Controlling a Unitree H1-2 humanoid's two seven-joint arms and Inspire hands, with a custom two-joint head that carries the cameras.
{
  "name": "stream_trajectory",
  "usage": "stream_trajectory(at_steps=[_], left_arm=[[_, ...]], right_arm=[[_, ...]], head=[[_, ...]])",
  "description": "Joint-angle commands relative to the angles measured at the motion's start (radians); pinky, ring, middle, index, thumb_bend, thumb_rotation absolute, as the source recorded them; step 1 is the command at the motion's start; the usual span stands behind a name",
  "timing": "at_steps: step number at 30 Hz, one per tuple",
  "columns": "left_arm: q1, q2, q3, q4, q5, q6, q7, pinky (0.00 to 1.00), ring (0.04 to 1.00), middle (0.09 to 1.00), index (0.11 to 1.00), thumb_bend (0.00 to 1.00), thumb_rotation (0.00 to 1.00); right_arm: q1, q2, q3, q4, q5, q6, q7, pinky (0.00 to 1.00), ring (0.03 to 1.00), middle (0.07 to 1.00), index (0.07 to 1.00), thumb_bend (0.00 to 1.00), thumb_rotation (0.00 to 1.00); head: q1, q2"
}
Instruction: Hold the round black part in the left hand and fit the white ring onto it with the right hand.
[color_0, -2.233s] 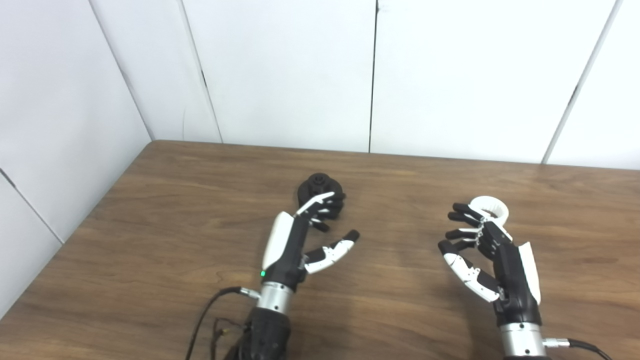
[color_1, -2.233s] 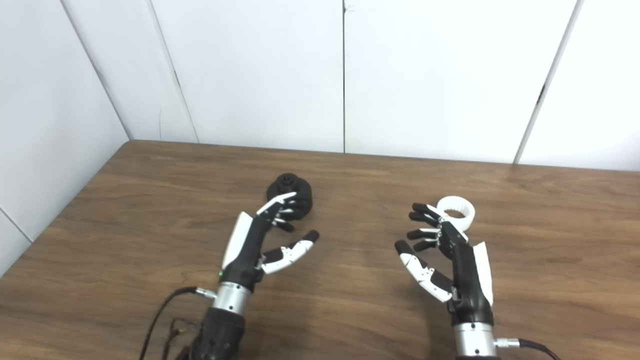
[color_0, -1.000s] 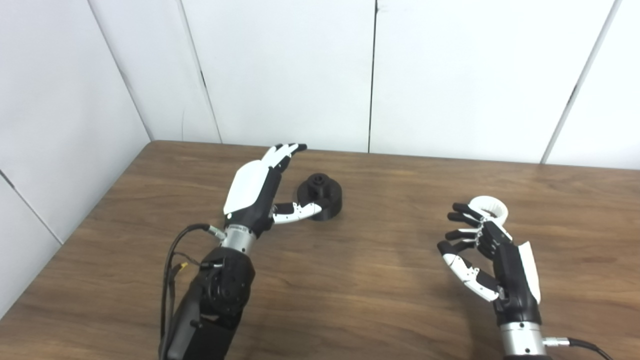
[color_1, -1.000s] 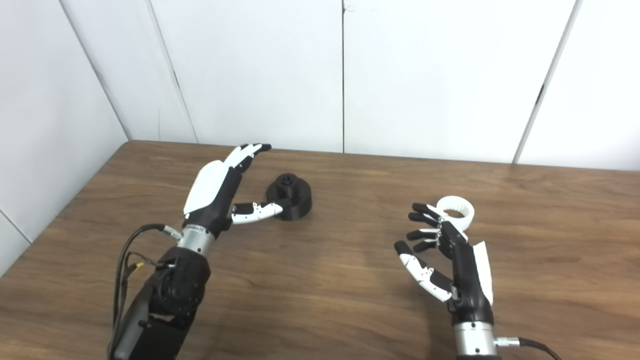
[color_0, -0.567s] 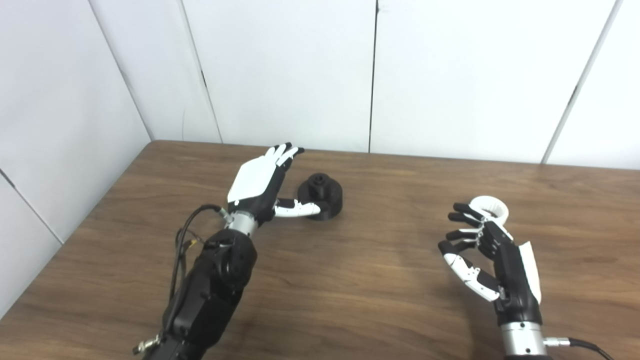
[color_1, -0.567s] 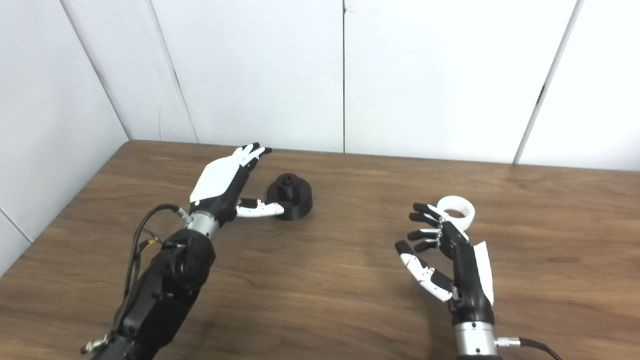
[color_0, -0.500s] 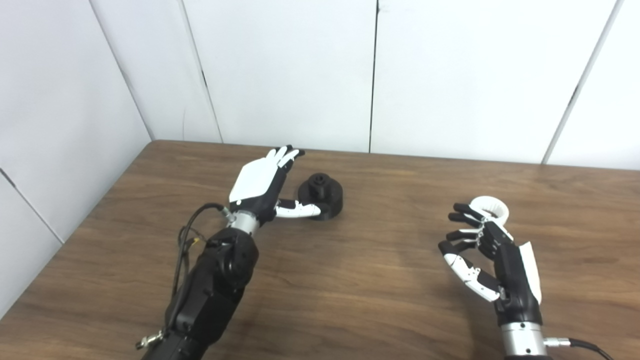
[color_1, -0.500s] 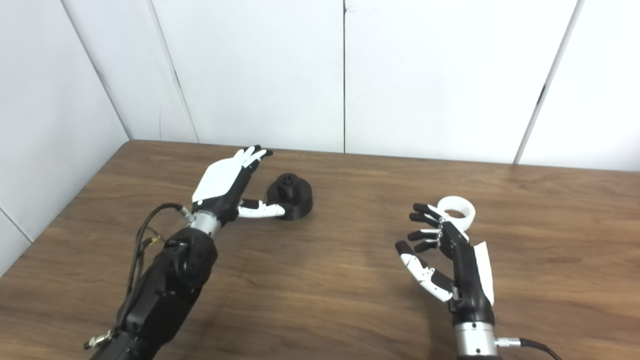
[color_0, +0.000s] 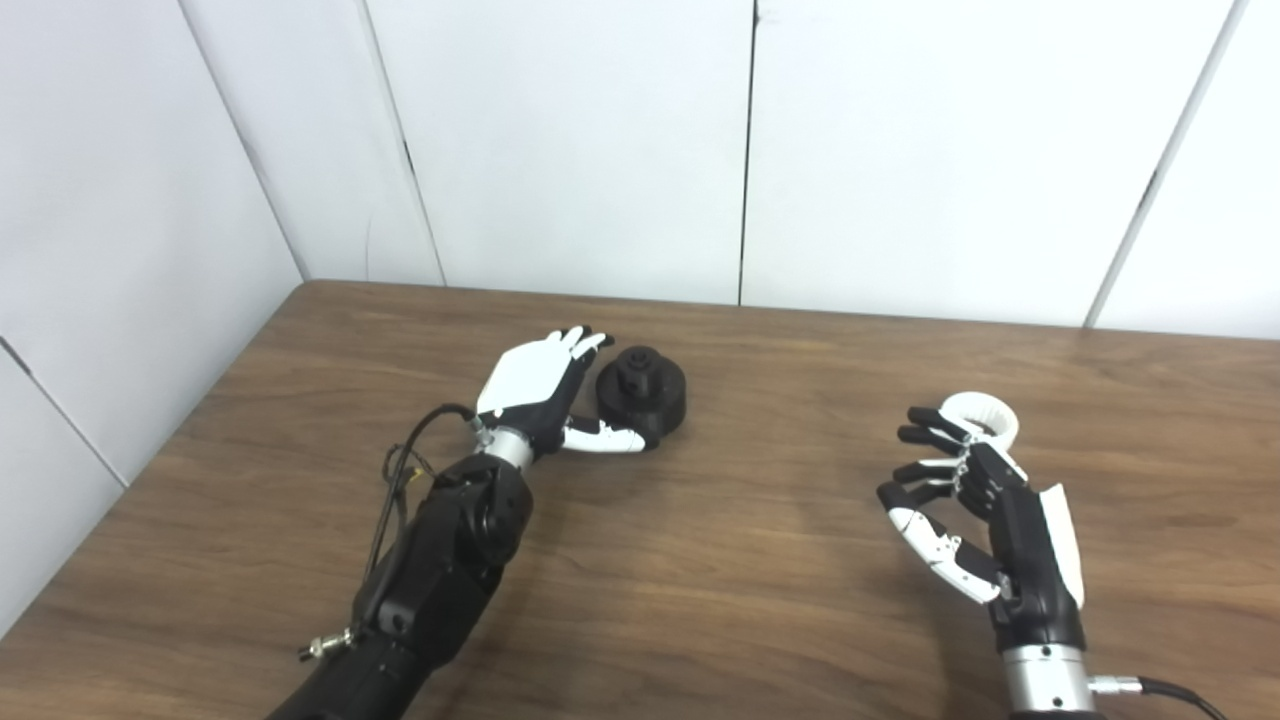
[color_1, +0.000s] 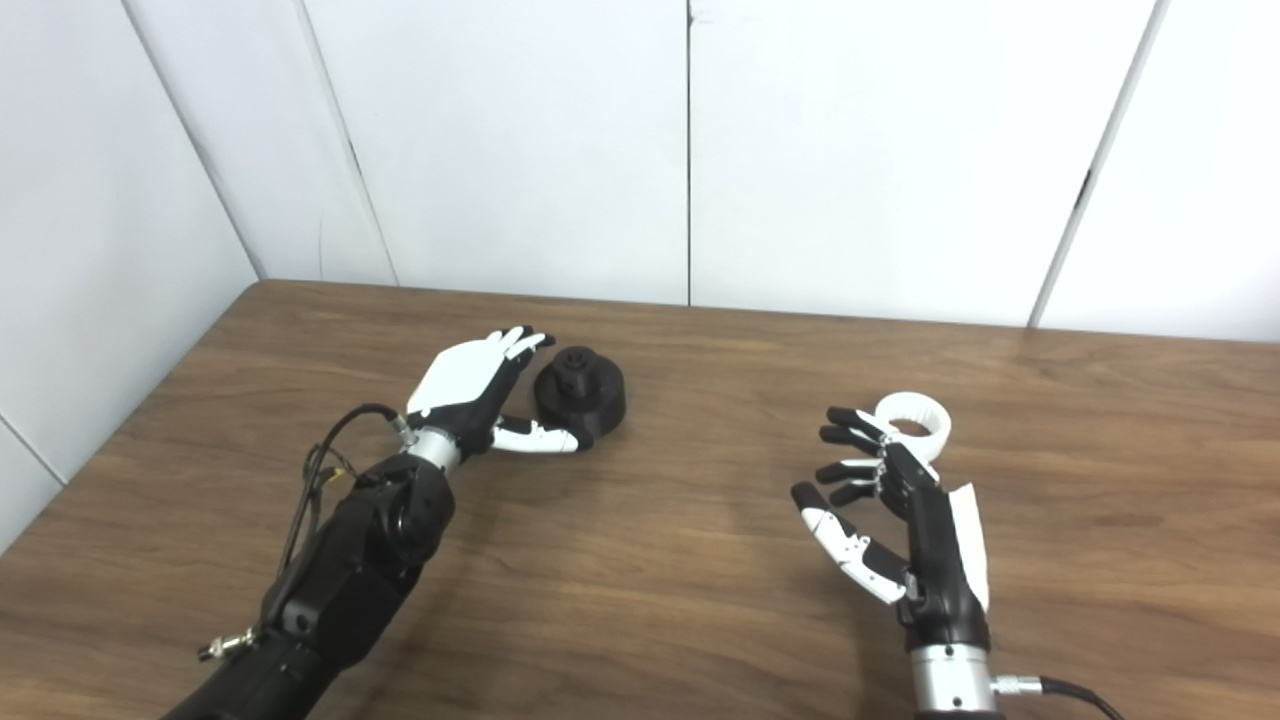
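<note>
Black round part one, white ring one, hands two.

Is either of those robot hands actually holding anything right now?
No. The left hand is open beside the round black part, thumb at its near edge; the right hand is partly closed but empty, near the white ring.

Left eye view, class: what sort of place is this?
Probably a robotics test bench: a wooden table boxed in by plain white panels, holding only a round black part and a white ring.
</note>
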Motion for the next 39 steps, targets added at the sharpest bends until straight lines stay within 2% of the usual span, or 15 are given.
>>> stream_trajectory(at_steps=[1, 10, 18, 22, 34, 39], left_arm=[[-0.062, 0.023, 0.0, 0.003, 0.016, -0.005, 0.042, 0.98, 1.0, 1.0, 0.914, 1.0, 0.64], [-0.078, 0.023, -0.003, 0.062, -0.004, -0.008, 0.065, 0.98, 1.0, 1.0, 0.917, 1.0, 0.64], [-0.079, 0.022, -0.009, 0.071, -0.011, -0.008, 0.064, 0.97, 1.0, 1.0, 0.922, 1.0, 0.65], [-0.08, 0.015, -0.007, 0.084, -0.024, -0.02, 0.08, 0.97, 1.0, 1.0, 0.918, 1.0, 0.64], [-0.092, 0.001, -0.017, 0.104, -0.055, -0.03, 0.1, 0.96, 1.0, 0.996, 0.904, 1.0, 0.6], [-0.095, 0.002, -0.027, 0.1, -0.053, -0.023, 0.096, 0.96, 1.0, 0.996, 0.908, 1.0, 0.62]], right_arm=[[0.021, -0.031, -0.021, 0.025, -0.014, -0.011, -0.003, 0.47, 0.587, 0.721, 0.757, 0.55, 0.29], [0.024, -0.034, -0.023, 0.024, -0.005, -0.015, 0.001, 0.47, 0.585, 0.718, 0.756, 0.55, 0.28], [0.026, -0.035, -0.025, 0.023, -0.005, -0.017, 0.002, 0.47, 0.587, 0.715, 0.75, 0.55, 0.28], [0.026, -0.036, -0.024, 0.026, -0.014, -0.018, 0.0, 0.48, 0.59, 0.719, 0.75, 0.55, 0.31], [0.027, -0.034, -0.022, 0.016, -0.015, -0.014, 0.003, 0.48, 0.592, 0.724, 0.753, 0.55, 0.31], [0.027, -0.034, -0.019, 0.013, -0.015, -0.021, 0.004, 0.47, 0.586, 0.722, 0.753, 0.54, 0.31]], head=[[0.0, 0.0], [-0.002, 0.0], [-0.002, 0.001], [-0.004, 0.001], [-0.01, 0.008], [-0.017, 0.011]])
